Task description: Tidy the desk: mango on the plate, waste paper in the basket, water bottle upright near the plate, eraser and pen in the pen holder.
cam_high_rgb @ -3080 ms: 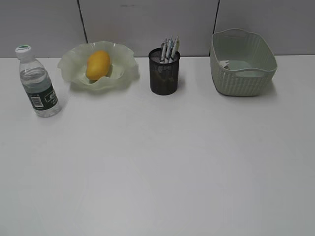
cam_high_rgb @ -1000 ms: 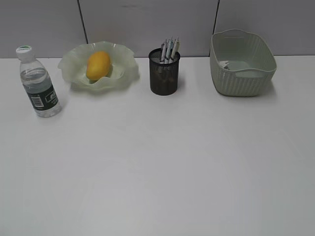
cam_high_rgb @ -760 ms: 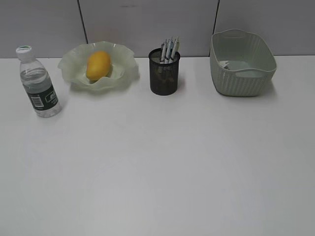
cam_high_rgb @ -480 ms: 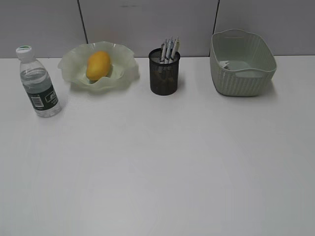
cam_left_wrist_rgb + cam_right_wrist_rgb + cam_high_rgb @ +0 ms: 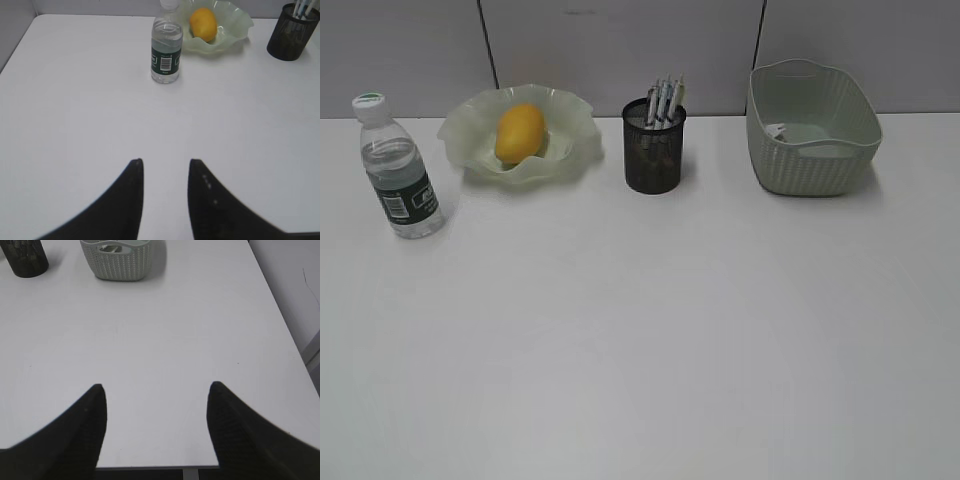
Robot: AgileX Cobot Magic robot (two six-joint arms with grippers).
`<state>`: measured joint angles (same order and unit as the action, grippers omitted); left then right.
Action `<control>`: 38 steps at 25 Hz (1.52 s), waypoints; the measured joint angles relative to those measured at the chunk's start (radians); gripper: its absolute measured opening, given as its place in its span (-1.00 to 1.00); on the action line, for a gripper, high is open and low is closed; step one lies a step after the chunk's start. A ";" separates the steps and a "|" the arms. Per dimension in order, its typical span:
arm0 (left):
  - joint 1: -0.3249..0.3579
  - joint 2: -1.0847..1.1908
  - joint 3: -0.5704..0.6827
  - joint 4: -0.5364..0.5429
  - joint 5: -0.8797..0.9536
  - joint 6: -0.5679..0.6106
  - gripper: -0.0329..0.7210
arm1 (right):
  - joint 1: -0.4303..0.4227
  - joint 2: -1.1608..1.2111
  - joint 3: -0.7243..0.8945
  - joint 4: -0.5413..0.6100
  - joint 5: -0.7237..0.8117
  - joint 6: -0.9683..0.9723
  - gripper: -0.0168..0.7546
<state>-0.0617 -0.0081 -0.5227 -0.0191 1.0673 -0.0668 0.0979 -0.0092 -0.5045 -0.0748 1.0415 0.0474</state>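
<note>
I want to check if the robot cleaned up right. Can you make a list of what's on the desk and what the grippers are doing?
Surface: desk white, bare in front.
Mango: on the plate.
Water bottle: upright, left of the plate, not touching it.
Pen holder: pens standing in it; eraser not visible.
Basket: something small inside, too unclear to name.
Clutter: nothing seen.
Left gripper: open, holding nothing, above bare desk.
Right gripper: open wider, holding nothing, near the desk's edge.
Cables: one thin line on the wall, right wrist view.
Surroundings: grey panelled wall behind.
</note>
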 joint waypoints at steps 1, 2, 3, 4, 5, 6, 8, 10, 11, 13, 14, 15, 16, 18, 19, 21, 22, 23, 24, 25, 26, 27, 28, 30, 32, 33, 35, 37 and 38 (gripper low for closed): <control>0.000 0.000 0.000 0.000 0.000 0.000 -0.28 | 0.000 0.000 0.000 0.000 0.000 0.000 0.34; 0.000 0.000 0.000 0.000 0.000 0.000 -0.28 | 0.000 0.000 0.000 0.000 0.000 0.000 0.34; 0.000 0.000 0.000 0.000 0.000 0.000 -0.28 | 0.000 0.000 0.000 0.000 0.000 0.000 0.34; 0.000 0.000 0.000 0.000 0.000 0.000 -0.28 | 0.000 0.000 0.000 0.000 0.000 0.000 0.34; 0.000 0.000 0.000 0.000 0.000 0.000 -0.28 | 0.000 0.000 0.000 0.000 0.000 0.000 0.34; 0.000 0.000 0.000 0.000 0.000 0.000 -0.28 | 0.000 0.000 0.000 0.000 0.000 0.000 0.34; 0.000 0.000 0.000 0.000 0.000 0.000 -0.28 | 0.000 0.000 0.000 0.000 0.000 0.000 0.34; 0.000 0.000 0.000 0.000 0.000 0.000 -0.28 | 0.000 0.000 0.000 0.000 0.000 0.000 0.34; 0.000 0.000 0.000 0.000 0.000 0.000 -0.28 | 0.000 0.000 0.000 0.000 0.000 0.000 0.34; 0.000 0.000 0.000 0.000 0.000 0.000 -0.28 | 0.000 0.000 0.000 0.000 0.000 0.000 0.34; 0.000 0.000 0.000 0.000 0.000 0.000 -0.28 | 0.000 0.000 0.000 0.000 0.000 0.000 0.34; 0.000 0.000 0.000 0.000 0.000 0.000 -0.28 | 0.000 0.000 0.000 0.000 0.000 0.000 0.34; 0.000 0.000 0.000 0.000 0.000 0.000 -0.28 | 0.000 0.000 0.000 0.000 0.000 0.000 0.34; 0.000 0.000 0.000 0.000 0.000 0.000 -0.28 | 0.000 0.000 0.000 0.000 0.000 0.000 0.34; 0.000 0.000 0.000 0.000 0.000 0.000 -0.28 | 0.000 0.000 0.000 0.000 0.000 0.000 0.34; 0.000 0.000 0.000 0.000 0.000 0.000 -0.28 | 0.000 0.000 0.000 0.000 0.000 0.000 0.34; 0.000 0.000 0.000 0.000 0.000 0.000 -0.28 | 0.000 0.000 0.000 0.000 0.000 0.000 0.34; 0.000 0.000 0.000 0.000 0.000 0.000 -0.28 | 0.000 0.000 0.000 0.000 0.000 0.000 0.34; 0.000 0.000 0.000 0.000 0.000 0.000 -0.28 | 0.000 0.000 0.000 0.000 0.000 0.000 0.34; 0.000 0.000 0.000 0.000 0.000 0.000 -0.28 | 0.000 0.000 0.000 0.000 0.000 0.000 0.34; 0.000 0.000 0.000 0.000 0.000 0.000 -0.28 | 0.000 0.000 0.000 0.000 0.000 0.000 0.34; 0.000 0.000 0.000 0.000 0.000 0.000 -0.28 | 0.000 0.000 0.000 0.000 0.000 0.000 0.34; 0.000 0.000 0.000 0.000 0.000 0.000 -0.28 | 0.000 0.000 0.000 0.000 0.000 0.000 0.34; 0.000 0.000 0.000 0.000 0.000 0.000 -0.28 | 0.000 0.000 0.000 0.000 0.000 0.000 0.34; 0.000 0.000 0.000 0.000 0.000 0.000 -0.28 | 0.000 0.000 0.000 0.000 0.000 0.000 0.34; 0.000 0.000 0.000 0.000 0.000 0.000 -0.28 | 0.000 0.000 0.000 0.000 0.000 0.000 0.34; 0.000 0.000 0.000 0.000 0.000 0.000 -0.28 | 0.000 0.000 0.000 0.000 0.000 0.000 0.34; 0.000 0.000 0.000 0.000 0.000 0.000 -0.28 | 0.000 0.000 0.000 0.000 0.000 0.000 0.34; 0.000 0.000 0.000 0.000 0.000 0.000 -0.28 | 0.000 0.000 0.000 0.000 0.000 0.000 0.34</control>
<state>-0.0617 -0.0081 -0.5227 -0.0191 1.0673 -0.0668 0.0979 -0.0092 -0.5045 -0.0748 1.0415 0.0474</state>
